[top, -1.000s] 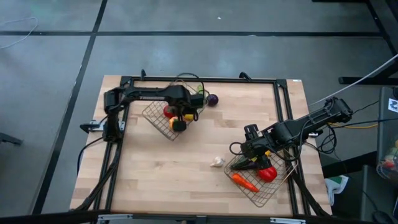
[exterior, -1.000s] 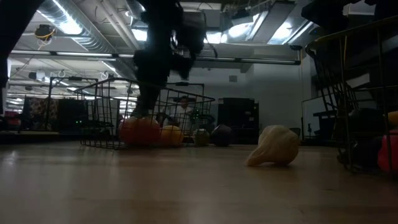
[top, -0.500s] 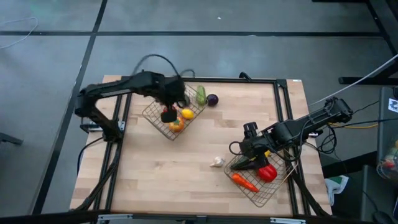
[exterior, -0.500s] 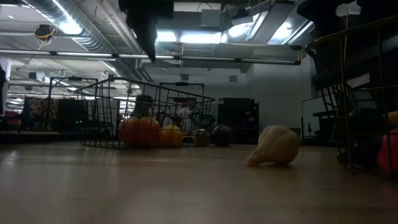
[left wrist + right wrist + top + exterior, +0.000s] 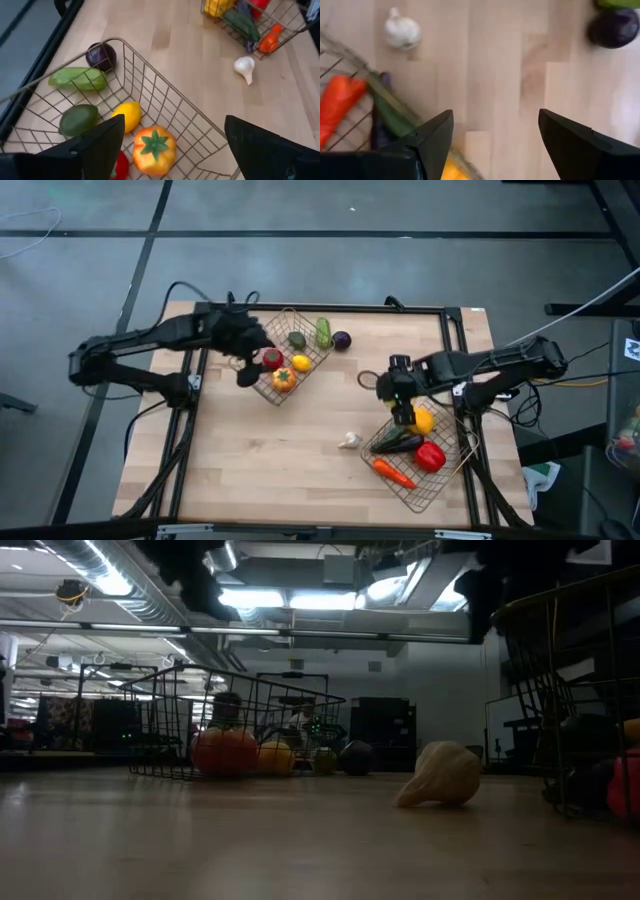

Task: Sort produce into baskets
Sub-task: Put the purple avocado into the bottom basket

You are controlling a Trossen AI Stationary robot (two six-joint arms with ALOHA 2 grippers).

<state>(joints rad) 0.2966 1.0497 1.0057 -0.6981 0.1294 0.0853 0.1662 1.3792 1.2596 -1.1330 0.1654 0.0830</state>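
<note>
Currently we find both grippers, left (image 5: 247, 363) and right (image 5: 400, 402), open and empty; garlic (image 5: 348, 440) lies at the right gripper's 8 o'clock.

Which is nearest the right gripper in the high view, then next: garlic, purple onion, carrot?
From the right gripper:
1. Garlic, loose on the table beside the right basket.
2. Carrot, inside that basket.
3. Purple onion, on the table by the left basket.

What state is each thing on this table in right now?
left gripper: open, empty, above the left basket's edge
right gripper: open, empty, beside the right basket
left basket: partly filled
right basket: partly filled
garlic: loose on the table
purple onion: loose on the table
</note>
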